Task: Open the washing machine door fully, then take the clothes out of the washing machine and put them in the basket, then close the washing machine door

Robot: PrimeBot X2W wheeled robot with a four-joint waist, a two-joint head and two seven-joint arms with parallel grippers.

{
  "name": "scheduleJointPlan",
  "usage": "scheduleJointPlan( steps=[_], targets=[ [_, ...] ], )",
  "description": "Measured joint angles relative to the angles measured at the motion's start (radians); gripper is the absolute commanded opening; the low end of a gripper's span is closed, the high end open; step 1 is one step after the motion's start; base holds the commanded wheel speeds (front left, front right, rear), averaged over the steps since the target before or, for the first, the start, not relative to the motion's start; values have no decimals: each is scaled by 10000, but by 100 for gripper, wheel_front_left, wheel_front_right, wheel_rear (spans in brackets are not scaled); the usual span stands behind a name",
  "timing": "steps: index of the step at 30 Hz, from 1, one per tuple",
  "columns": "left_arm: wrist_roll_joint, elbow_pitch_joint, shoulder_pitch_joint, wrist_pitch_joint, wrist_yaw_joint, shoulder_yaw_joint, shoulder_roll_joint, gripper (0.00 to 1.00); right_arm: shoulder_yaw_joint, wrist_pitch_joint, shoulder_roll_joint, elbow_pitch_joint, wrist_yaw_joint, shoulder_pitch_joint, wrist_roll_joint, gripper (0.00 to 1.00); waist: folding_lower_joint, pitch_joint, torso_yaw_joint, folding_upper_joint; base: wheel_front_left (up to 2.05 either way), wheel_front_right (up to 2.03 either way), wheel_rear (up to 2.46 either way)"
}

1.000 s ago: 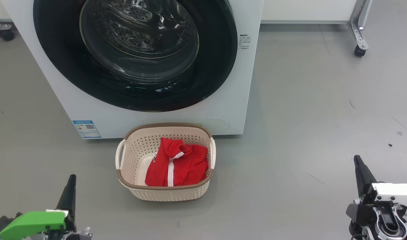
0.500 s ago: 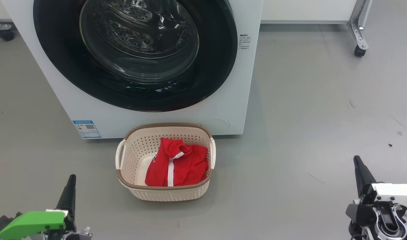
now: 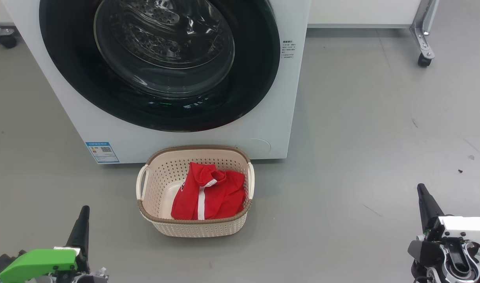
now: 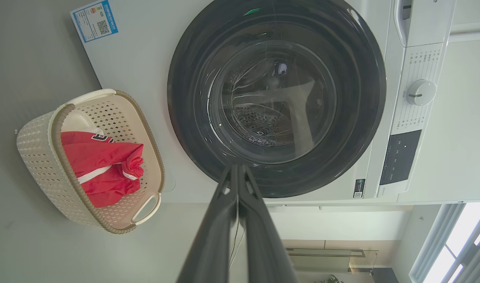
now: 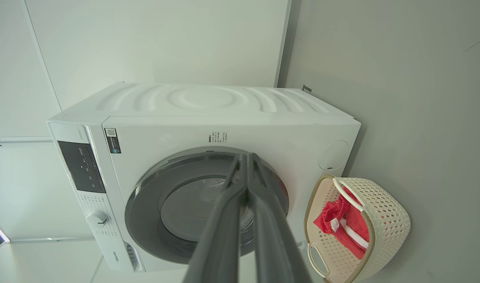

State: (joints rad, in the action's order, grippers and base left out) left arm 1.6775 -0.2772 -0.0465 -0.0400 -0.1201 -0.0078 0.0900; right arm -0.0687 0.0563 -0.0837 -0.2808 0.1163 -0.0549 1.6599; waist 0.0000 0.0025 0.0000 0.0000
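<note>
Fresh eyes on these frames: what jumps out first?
The red clothes lie bunched in the cream basket on the grey floor, right in front of the washing machine. Above the basket, the big glossy black washing machine door sits shut against the white front. The left tool and right tool, both shut, hang low at either side, touching nothing.

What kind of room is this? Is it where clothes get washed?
Probably a laundry corner in a workshop or test room, not a home. There's a big white washing machine, a basket holding red clothes, and a bare grey floor with a wheeled metal frame nearby.
</note>
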Motion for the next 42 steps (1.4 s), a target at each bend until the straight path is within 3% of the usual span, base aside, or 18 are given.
scheduleJointPlan(
  steps=[42],
  targets=[
    [0, -2, -6, -29, -2, 35, -10, 0, -59, 59, 40, 4, 2, -3, -2, 0, 0, 2, 0, 0, 0, 0, 0]
  ],
)
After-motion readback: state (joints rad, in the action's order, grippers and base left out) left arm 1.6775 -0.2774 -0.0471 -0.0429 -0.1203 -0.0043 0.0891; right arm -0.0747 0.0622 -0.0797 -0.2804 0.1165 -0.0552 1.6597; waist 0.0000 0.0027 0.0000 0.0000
